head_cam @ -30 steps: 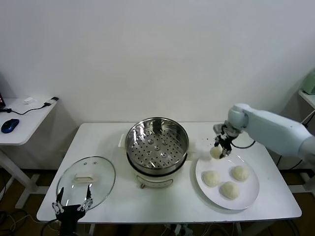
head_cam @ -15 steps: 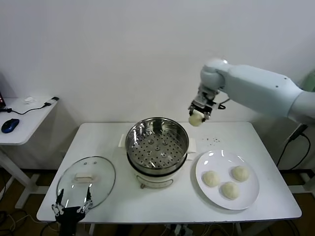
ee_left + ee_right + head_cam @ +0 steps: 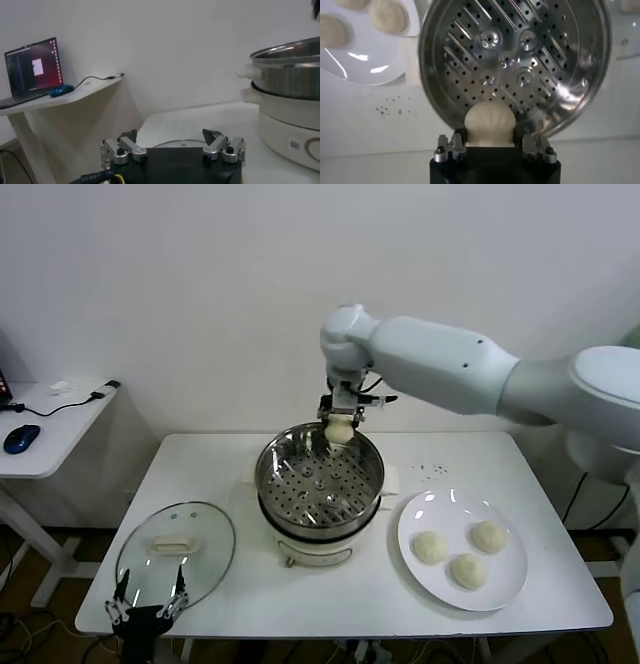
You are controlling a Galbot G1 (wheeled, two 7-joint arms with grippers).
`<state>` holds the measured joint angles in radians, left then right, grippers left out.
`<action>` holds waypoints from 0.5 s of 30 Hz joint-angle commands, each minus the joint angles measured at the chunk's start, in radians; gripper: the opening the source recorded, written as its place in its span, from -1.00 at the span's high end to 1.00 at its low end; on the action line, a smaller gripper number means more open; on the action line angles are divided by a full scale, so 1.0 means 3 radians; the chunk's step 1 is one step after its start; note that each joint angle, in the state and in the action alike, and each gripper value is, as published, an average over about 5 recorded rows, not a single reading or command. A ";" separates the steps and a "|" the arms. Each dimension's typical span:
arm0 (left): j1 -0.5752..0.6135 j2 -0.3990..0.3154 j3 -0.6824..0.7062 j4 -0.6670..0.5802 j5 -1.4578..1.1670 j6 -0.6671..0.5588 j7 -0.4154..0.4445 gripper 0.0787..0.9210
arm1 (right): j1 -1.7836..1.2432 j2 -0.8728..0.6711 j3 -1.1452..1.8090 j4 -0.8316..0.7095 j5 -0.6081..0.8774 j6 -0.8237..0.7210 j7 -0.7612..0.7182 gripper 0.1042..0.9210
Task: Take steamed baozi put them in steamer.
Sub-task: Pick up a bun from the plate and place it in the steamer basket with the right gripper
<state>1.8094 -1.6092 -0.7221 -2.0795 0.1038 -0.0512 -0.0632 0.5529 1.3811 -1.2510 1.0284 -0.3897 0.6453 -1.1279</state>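
Cream-white baozi (image 3: 489, 122) pinched in the right gripper (image 3: 340, 422), steamer (image 3: 320, 469) just below; soft, light, squashable, so grip its sides gently.

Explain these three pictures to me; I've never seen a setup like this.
This is a robot with two white arms, each ending in a two-fingered gripper. One picture comes from a camera on its head, looking down at a white table; the other two come from cameras on its wrists.

On the table stand a steel steamer with a holed floor, a glass lid lying flat to its left, and a white plate with three baozi.

The right gripper is shut on a fourth baozi, which it holds above the back rim of the steamer. Its wrist camera looks straight down into the steamer, which has nothing in it.

The left gripper is open and holds nothing, low at the table's front edge, near the lid.
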 commanded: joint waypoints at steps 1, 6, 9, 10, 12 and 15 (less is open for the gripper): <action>-0.0078 0.0029 -0.0013 -0.0015 0.0008 0.0045 0.0001 -0.77 | -0.0518 0.0310 0.0189 -0.0454 -0.0793 0.0330 0.0188 -0.22; -0.0118 0.0013 -0.0007 0.0020 0.0017 0.0053 0.0000 -0.77 | -0.0613 0.0387 0.0253 -0.0650 -0.0899 0.0392 0.0255 -0.24; -0.0148 0.0003 0.0001 0.0027 0.0033 0.0061 -0.0001 -0.77 | -0.0650 0.0424 0.0264 -0.0720 -0.0900 0.0399 0.0271 -0.24; -0.0155 0.0001 0.0002 0.0027 0.0038 0.0064 -0.0001 -0.77 | -0.0660 0.0435 0.0269 -0.0740 -0.0902 0.0400 0.0275 -0.24; -0.0163 0.0000 0.0003 0.0030 0.0044 0.0066 -0.0001 -0.77 | -0.0679 0.0453 0.0279 -0.0772 -0.0906 0.0403 0.0280 -0.24; -0.0158 0.0004 0.0000 0.0042 0.0047 0.0061 -0.0003 -0.77 | -0.0698 0.0469 0.0302 -0.0808 -0.0919 0.0402 0.0290 -0.25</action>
<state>1.7704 -1.6092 -0.7212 -2.0703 0.1148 -0.0338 -0.0640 0.3924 1.4898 -1.1801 0.8513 -0.5977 0.7379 -1.0592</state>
